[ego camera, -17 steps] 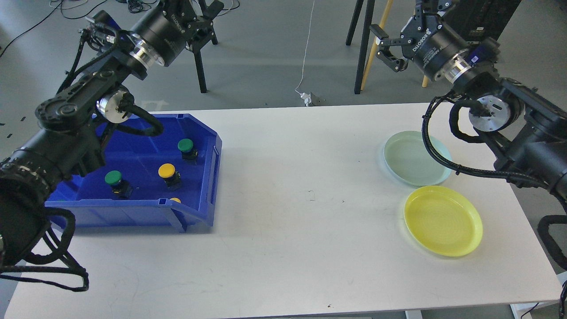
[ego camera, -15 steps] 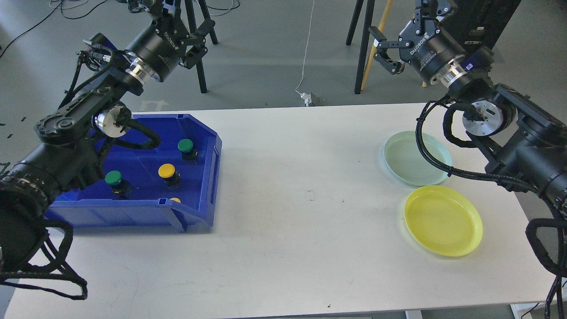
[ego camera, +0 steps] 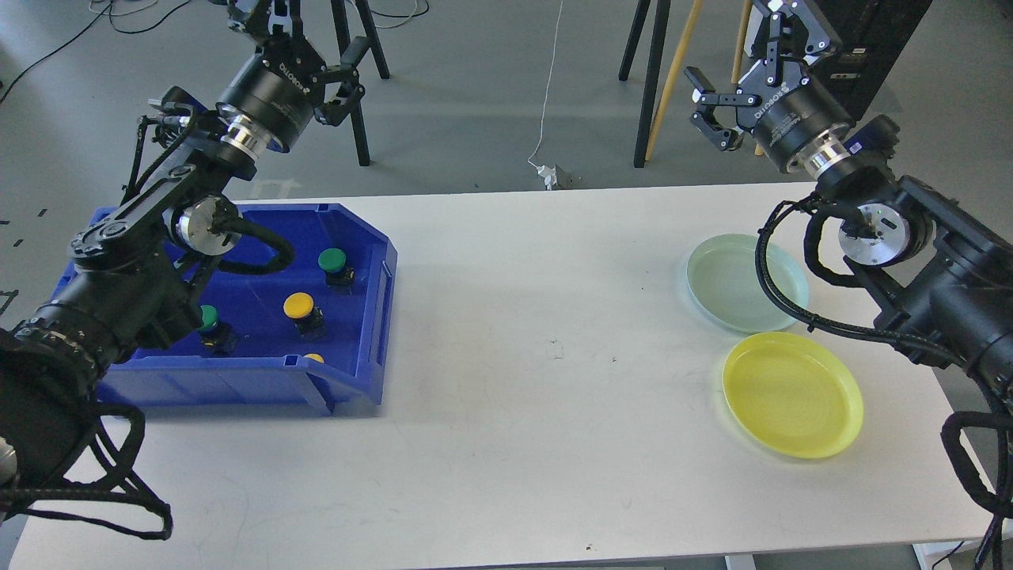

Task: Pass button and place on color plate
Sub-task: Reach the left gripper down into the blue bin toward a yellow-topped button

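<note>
A blue bin at the table's left holds a green button, a yellow button, a second green button partly hidden behind my left arm, and a sliver of another yellow button at the front wall. A pale green plate and a yellow plate lie empty at the right. My left gripper is raised above and behind the bin, open and empty. My right gripper is raised behind the pale green plate, open and empty.
The white table is bare between the bin and the plates. Black stand legs and a cable are on the floor behind the table.
</note>
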### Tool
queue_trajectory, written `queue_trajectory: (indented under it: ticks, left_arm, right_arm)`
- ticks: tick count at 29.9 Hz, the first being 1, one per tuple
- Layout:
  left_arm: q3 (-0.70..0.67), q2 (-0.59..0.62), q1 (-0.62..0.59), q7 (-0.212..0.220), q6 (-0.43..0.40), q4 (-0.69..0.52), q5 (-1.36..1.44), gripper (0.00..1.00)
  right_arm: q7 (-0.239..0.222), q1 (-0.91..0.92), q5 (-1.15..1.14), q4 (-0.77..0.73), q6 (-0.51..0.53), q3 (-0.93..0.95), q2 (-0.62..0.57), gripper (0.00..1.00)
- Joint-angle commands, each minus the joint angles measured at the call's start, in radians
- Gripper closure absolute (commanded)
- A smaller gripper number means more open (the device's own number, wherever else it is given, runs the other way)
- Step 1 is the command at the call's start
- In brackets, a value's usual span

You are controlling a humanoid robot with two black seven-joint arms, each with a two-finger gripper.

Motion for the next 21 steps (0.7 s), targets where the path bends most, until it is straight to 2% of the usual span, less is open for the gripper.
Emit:
queue_trajectory:
  ticks: [1,4,8,12,14,17,21]
  left_arm:
    - [-0.079,0.037,0.011,0.0,0.0,-0.09,0.003,0.0]
    - [0.008,0.168,-0.027,0.0,0.0,-0.18,0.113,0.0]
    - [0.351,0.353,-0.162,0.0,0.0,-0.295,0.343,0.0]
    - [0.714,0.485,-0.327,0.0,0.0,-0.439,0.651,0.0]
    - [0.869,0.504,-0.399,0.0,0.0,-0.477,0.819,0.0]
    - [1.048,0.501,-0.443,0.0,0.0,-0.484,1.026,0.0]
    - [1.182,0.441,-0.426,0.0,0.0,-0.439,1.204,0.01]
  right_arm:
    - [-0.001,-0.009,0.0,0.006,0.0,0.011,0.0,0.0]
    - [-0.001,-0.009,0.0,0.01,0.0,0.008,-0.018,0.0]
    - [-0.003,-0.009,0.0,0.01,0.0,0.006,-0.04,0.0]
    - [-0.003,-0.012,0.0,0.004,0.0,0.008,-0.046,0.0]
    - [-0.003,-0.025,0.0,0.004,0.0,0.008,-0.049,0.0]
    - [-0.003,-0.045,0.0,0.003,0.0,0.008,-0.051,0.0]
    - [-0.004,-0.074,0.0,0.0,0.0,0.008,-0.064,0.0]
